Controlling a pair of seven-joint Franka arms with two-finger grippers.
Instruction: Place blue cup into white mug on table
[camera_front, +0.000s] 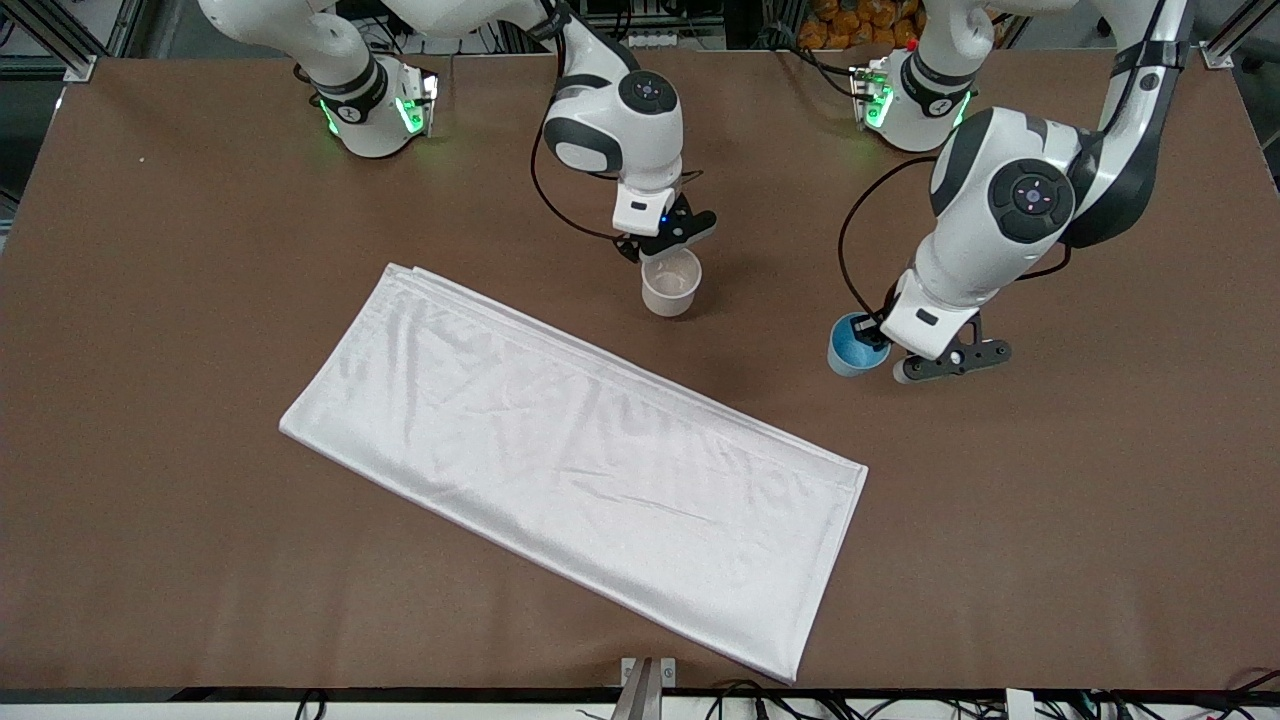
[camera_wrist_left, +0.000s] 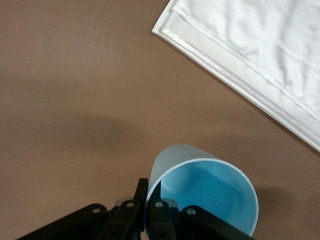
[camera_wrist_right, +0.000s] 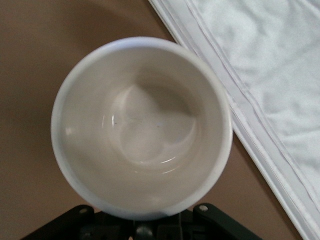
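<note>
Front view shows a brown counter (camera_front: 150, 400) with a folded white cloth (camera_front: 570, 460) as the landmark. The white mug (camera_front: 671, 283) is held upright in the air just beside the cloth's long edge that lies farther from the front camera. The right hand (camera_front: 655, 245) is clamped on the mug's rim. The blue cup (camera_front: 852, 345) is near the cloth's corner toward the left arm's end, and the left hand (camera_front: 880, 340) pinches its rim, one finger inside.
</note>
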